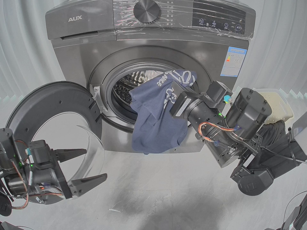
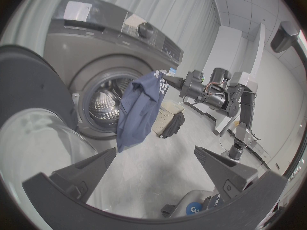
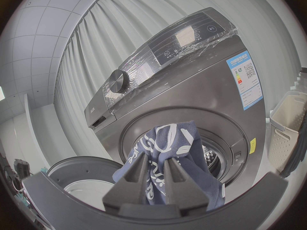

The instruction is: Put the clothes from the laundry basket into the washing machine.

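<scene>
1. Grips the navy shirt (image 1: 156, 122) in the right claw (image 3: 155, 158), fingers pressed together on a printed fold; holds it just in front of the drum opening (image 1: 124, 87) of the washing machine (image 1: 80, 58); lets the hem hang below the opening's rim, off the floor.
2. Holds the left claw (image 1: 94, 163) low, beside the swung-open door (image 1: 48, 103); jaws spread wide, gripping nothing.
3. To the right of the machine, on the floor: laundry basket (image 1: 281, 103); dark garment (image 1: 271, 131) draped over its near rim.
</scene>
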Robot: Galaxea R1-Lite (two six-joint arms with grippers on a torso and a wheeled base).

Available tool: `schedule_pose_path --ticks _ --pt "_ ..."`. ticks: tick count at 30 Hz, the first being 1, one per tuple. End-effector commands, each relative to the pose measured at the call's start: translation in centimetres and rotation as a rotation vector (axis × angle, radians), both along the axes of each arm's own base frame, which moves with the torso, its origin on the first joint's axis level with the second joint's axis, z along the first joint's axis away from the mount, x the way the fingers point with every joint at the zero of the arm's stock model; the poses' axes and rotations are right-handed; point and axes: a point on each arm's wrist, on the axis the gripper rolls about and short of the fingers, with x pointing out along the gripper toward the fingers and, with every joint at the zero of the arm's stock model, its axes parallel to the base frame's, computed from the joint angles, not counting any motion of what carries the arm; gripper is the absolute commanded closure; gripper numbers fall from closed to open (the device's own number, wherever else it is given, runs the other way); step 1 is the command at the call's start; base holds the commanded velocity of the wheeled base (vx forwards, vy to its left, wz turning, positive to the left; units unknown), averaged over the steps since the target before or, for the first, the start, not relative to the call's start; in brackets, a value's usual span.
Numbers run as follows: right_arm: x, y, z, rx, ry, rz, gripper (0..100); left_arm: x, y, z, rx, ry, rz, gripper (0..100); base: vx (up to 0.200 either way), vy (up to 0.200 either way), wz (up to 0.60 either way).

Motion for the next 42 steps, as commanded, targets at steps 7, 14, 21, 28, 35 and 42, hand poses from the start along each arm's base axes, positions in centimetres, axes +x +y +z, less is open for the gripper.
schedule_pose_path --ticks 7,14,21,28,35,42 --pt "-0.4 0.2 -0.6 -0.010 0.007 0.015 100 5.6 -3.5 -3.5 0.046 0.164 -0.034 0 0.000 0.000 0.00" --pt "-0.5 0.1 -1.0 -0.019 0.015 0.017 100 7.3 -4.8 -4.8 0.063 0.215 -0.043 0 0.000 0.000 0.00" --pt "-0.7 -0.1 -1.2 -0.025 0.023 0.017 100 9.7 -6.0 -6.1 0.057 0.210 -0.014 0 0.000 0.000 0.00" --pt "-1.4 -0.4 -1.1 -0.028 0.027 0.026 100 12.3 -7.1 -8.2 0.062 0.201 0.026 0 0.000 0.000 0.00" --pt "-1.8 -0.2 -1.0 -0.022 0.019 0.044 100 14.2 -8.5 -9.4 0.050 0.172 0.051 0 0.000 0.000 0.00" --pt "-1.9 -0.1 -1.2 -0.028 0.024 0.050 100 15.4 -9.4 -10.9 0.030 0.137 0.047 0 0.000 0.000 0.00"
